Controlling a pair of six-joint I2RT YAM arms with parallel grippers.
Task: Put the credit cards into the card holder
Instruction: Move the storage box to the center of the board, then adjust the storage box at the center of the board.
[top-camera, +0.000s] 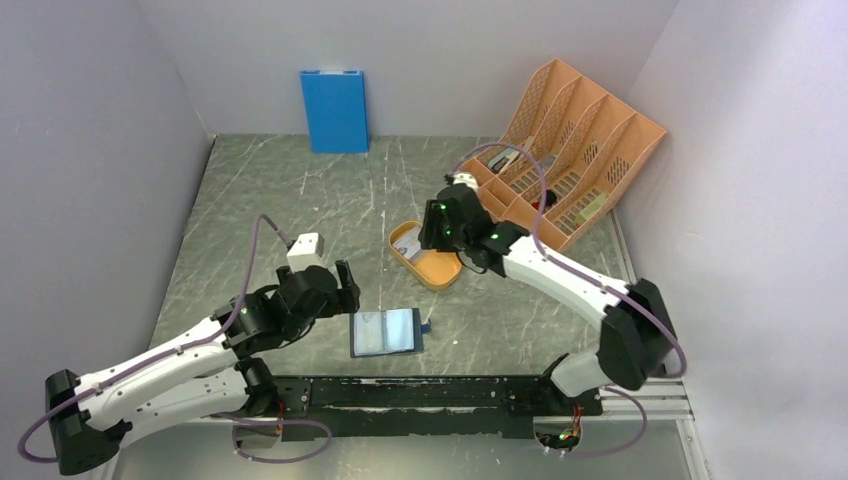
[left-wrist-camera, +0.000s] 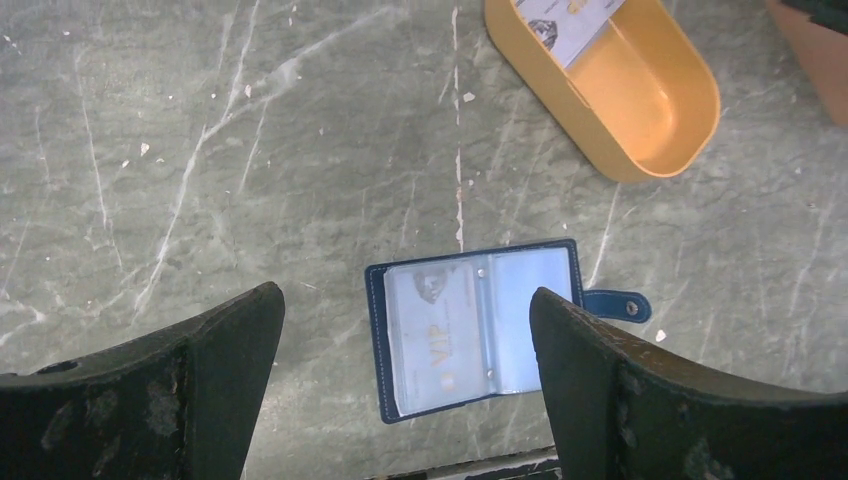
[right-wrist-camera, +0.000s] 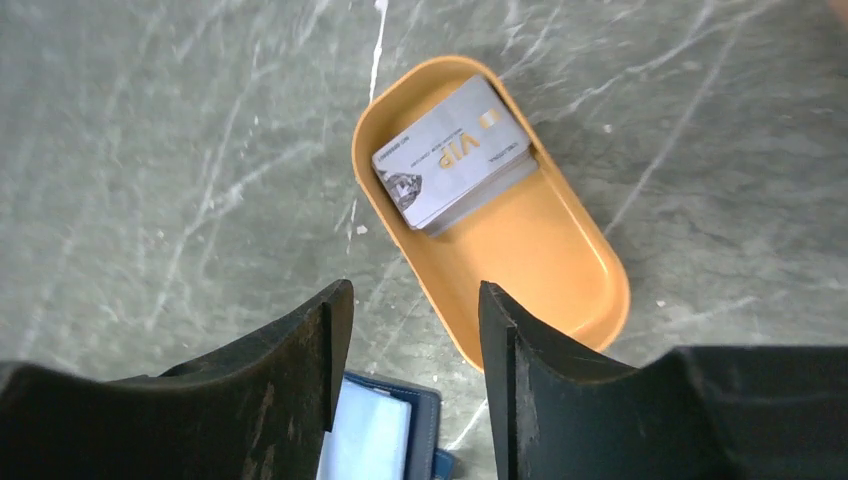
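Marbled tabletop (top-camera: 300, 190): card holder (top-camera: 385, 333), tray (top-camera: 441, 271), perhaps-cluttered rack (top-camera: 600, 125)

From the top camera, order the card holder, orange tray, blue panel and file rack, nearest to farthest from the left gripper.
From the left gripper:
1. card holder, just right of it.
2. orange tray, farther back and right.
3. blue panel, at the back wall.
4. file rack, back right corner.

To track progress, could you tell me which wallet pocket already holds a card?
The pocket farther from the snap tab: a silver VIP card shows through it, while the pocket beside the tab looks empty.
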